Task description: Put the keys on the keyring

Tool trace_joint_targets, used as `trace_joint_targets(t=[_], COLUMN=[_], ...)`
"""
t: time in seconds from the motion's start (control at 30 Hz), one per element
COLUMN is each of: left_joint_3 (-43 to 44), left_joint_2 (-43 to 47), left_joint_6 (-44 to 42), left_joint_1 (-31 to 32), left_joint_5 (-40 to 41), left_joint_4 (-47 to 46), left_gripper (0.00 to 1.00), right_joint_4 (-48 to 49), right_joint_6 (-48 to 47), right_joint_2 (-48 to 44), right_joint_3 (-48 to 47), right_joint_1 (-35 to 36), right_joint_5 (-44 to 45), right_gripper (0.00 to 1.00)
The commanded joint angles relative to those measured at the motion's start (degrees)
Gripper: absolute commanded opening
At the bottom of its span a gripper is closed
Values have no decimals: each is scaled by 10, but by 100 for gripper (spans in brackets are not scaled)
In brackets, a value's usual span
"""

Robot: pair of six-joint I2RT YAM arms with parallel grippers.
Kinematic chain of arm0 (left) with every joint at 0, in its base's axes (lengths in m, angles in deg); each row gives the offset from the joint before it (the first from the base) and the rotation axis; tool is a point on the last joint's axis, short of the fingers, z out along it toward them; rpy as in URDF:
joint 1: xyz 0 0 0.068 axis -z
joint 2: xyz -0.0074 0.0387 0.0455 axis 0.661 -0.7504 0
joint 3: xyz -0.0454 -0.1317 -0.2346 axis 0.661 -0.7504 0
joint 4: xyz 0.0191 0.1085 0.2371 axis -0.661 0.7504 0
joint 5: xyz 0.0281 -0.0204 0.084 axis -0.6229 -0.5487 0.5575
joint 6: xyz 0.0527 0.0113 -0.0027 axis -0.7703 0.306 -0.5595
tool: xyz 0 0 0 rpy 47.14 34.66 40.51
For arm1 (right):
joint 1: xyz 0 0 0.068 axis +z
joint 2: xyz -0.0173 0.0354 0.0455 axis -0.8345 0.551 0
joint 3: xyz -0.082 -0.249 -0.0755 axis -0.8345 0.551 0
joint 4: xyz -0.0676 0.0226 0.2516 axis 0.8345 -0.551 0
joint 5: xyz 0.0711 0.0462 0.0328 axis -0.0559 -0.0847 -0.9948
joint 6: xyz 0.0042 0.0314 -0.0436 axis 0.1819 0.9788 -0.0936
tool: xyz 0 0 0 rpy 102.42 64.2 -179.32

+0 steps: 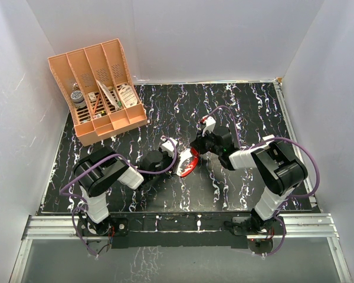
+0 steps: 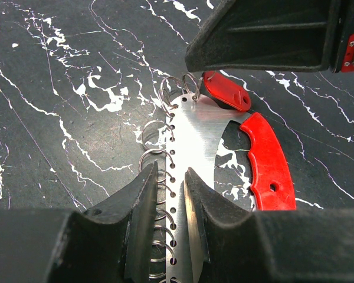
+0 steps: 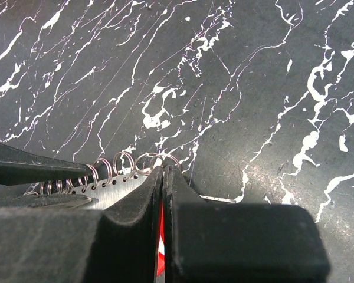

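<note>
The keyring (image 2: pixel 194 132) is a shiny metal plate with a row of holes, several wire rings along that edge, and a red curved rim (image 2: pixel 271 165). In the top view it hangs (image 1: pixel 187 165) between both grippers, mid-table. My left gripper (image 2: pixel 168 171) is closed on the plate's holed edge, also seen from above (image 1: pixel 177 159). The key (image 2: pixel 227 91), a small red-headed piece, sits at the plate's far end beside an end ring. My right gripper (image 3: pixel 164 168) is shut at that ring; only a red-and-pale sliver (image 3: pixel 160 236) shows between its fingers. From above the right gripper (image 1: pixel 196 154) sits right of the keyring.
An orange slotted organiser (image 1: pixel 100 88) with small items stands at the back left. White walls enclose the black marbled table (image 1: pixel 165 106). The right gripper's black body (image 2: pixel 265 35) fills the top of the left wrist view.
</note>
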Motion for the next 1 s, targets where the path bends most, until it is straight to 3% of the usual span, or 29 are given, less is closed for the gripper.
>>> trace_joint_targets(t=[0.0, 0.97], left_joint_3=[6, 5], left_joint_2=[-4, -1], left_joint_6=[-2, -4], left_joint_1=[0, 1], left_joint_5=[-1, 1], left_joint_4=[15, 15], left_gripper=[24, 24], right_joint_4=[37, 33], right_joint_6=[-4, -1], right_joint_2=[9, 14], right_joint_3=[-25, -25], right_joint_1=[-2, -2], right_joint_5=[-7, -7], right_gripper=[0, 0])
